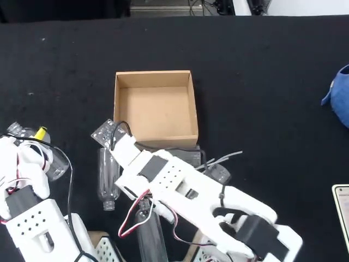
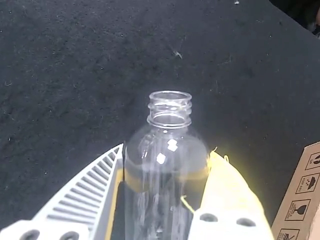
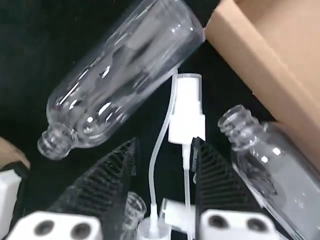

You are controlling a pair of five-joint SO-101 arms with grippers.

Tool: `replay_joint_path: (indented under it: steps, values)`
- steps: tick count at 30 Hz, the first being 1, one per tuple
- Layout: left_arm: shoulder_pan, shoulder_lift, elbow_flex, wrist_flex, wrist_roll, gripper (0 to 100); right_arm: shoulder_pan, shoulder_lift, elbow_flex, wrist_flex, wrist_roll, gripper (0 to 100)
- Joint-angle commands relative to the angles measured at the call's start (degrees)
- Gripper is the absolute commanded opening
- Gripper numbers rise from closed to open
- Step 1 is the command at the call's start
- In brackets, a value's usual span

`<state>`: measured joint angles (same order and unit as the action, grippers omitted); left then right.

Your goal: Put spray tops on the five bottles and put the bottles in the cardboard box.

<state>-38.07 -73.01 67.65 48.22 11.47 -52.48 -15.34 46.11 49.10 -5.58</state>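
My left gripper (image 2: 167, 150) is shut on a clear, uncapped bottle (image 2: 167, 150), gripping its shoulder with the open neck pointing away. In the high view that bottle (image 1: 52, 164) sits at the left edge in the left gripper (image 1: 32, 141). My right gripper (image 3: 164, 142) is open just above the table, its black fingers (image 3: 107, 185) either side of a white spray top (image 3: 186, 112) with a thin tube. A clear bottle (image 3: 125, 75) lies beyond it, and another bottle (image 3: 265, 165) lies beside the cardboard box (image 3: 270, 50). The cardboard box (image 1: 152, 72) stands open and empty mid-table.
The right arm (image 1: 185, 188) stretches over several lying bottles, one to its left (image 1: 107, 177) and one under it (image 1: 150, 234). A second spray top (image 3: 170, 220) lies by the right fingers. A blue object (image 1: 341, 101) and a white item (image 1: 342, 199) sit at the right edge.
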Motion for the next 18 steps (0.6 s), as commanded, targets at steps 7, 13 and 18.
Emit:
replay_joint_path:
  steps: [7, 13, 18]
  values:
    - [-0.7, -1.0, -0.3, -1.4, 0.2, 3, 3.2, 0.9, -3.2, -6.2, 0.2, 15.5]
    - [-0.7, -1.0, 0.0, -1.5, 0.2, 3, 4.7, 0.9, -2.8, -7.2, 0.2, 15.5]
    - [-0.7, -1.0, 0.0, -1.2, 0.2, 3, 4.8, 3.0, -2.1, -8.5, 0.3, 11.4]
